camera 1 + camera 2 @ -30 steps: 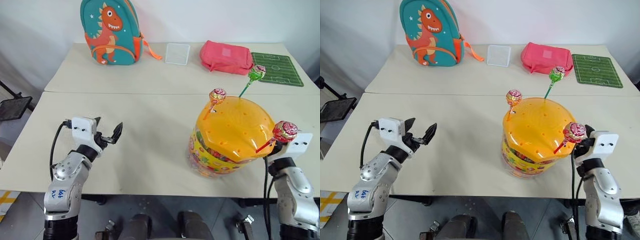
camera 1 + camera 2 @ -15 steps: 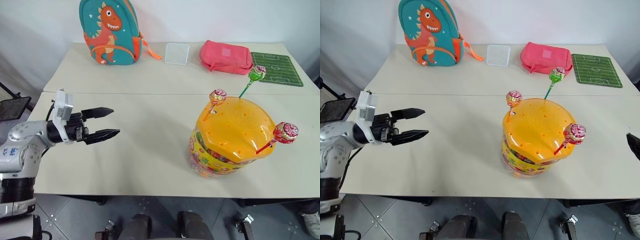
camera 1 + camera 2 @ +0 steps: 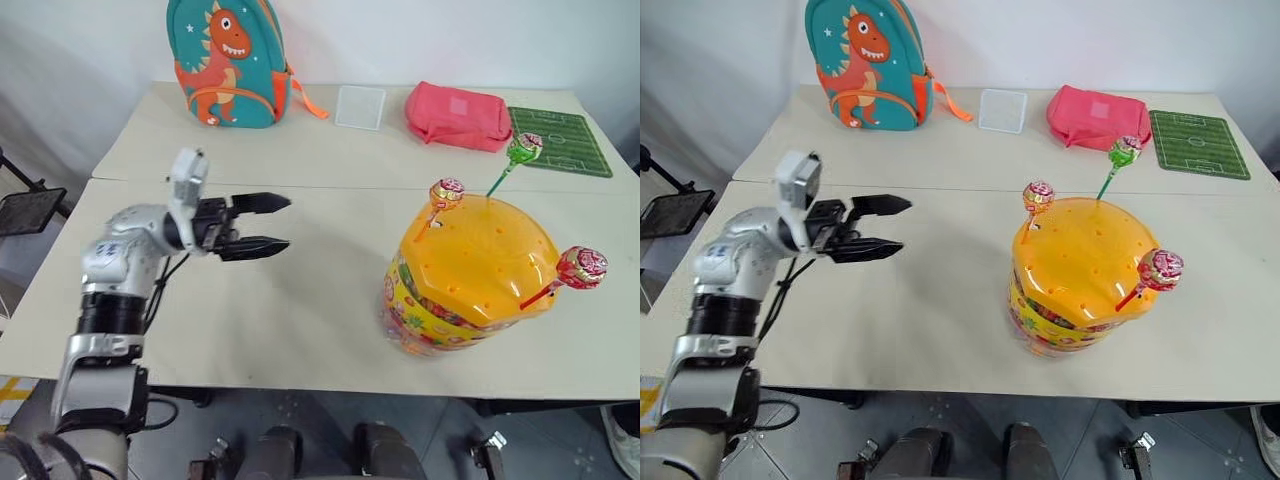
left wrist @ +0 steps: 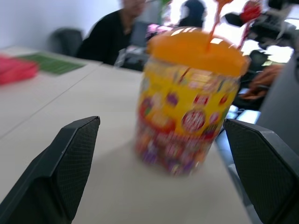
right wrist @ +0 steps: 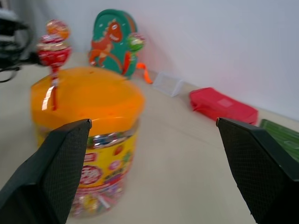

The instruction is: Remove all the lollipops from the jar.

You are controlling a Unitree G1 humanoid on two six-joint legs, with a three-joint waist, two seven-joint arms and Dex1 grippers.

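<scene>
While the three lollipops [image 3: 447, 192] stand stuck in the orange lid of the jar [image 3: 468, 280] near the table's [image 3: 300, 300] front right edge, we judge them light, their thin sticks bendy and wrappers slick, so we pinch a stick low; our left gripper [image 3: 268, 222] hangs spread and empty mid-table, the right gripper [image 5: 154, 186] spread too; the backpack [image 3: 225, 60], pink pouch [image 3: 455, 115] and green mat [image 3: 560, 140] along the far edge block nothing

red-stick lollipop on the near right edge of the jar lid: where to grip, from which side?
Grip the thin red stick just below the wrapped head of the red-stick lollipop, probably from the jar's right. The stick leans outward over the edge of the orange lid, so that stretch hangs free of the jar. Pull back along the stick's slant. The right gripper is open beside the jar; it looks better placed.
</scene>
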